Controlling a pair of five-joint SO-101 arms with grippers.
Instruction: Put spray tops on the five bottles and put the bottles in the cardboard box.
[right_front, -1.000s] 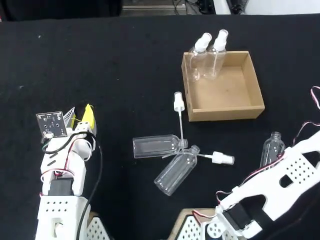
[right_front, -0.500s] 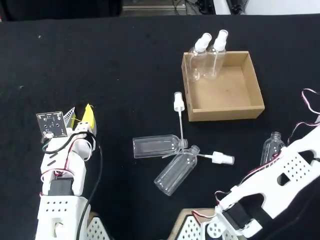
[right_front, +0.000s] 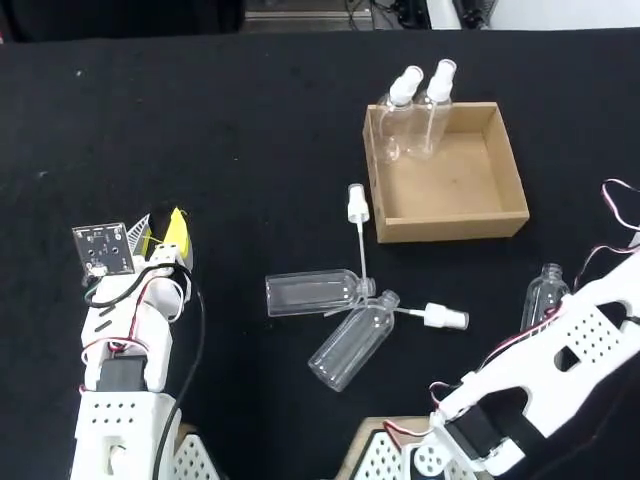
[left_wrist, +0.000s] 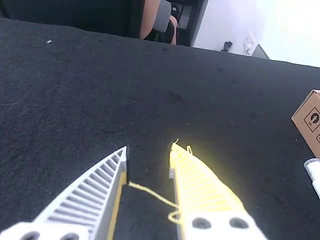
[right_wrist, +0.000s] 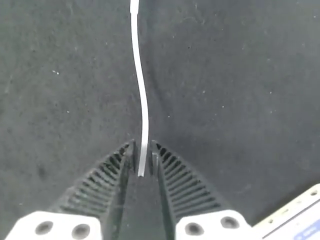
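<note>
Five bottles (right_front: 392, 125) (right_front: 432, 120) (right_front: 310, 293) (right_front: 352, 345) (right_front: 543, 298); five tops (right_front: 405, 82) (right_front: 441, 75) (right_front: 356, 205) (right_front: 445, 318) (right_wrist: 142, 100); one box (right_front: 450, 228)

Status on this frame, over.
Left gripper: jaws open, holding nothing. Right gripper: jaws around spray top's tube, not gripping it. Two capped bottles in box, three uncapped bottles outside.

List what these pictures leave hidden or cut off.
- The tube between the right gripper jaws: its spray head is cut off by the right wrist view's edge.
- The upright bottle: in the high view its base is hidden behind an arm.
- The box: nearly all of it is cut off by the left wrist view's edge.
</note>
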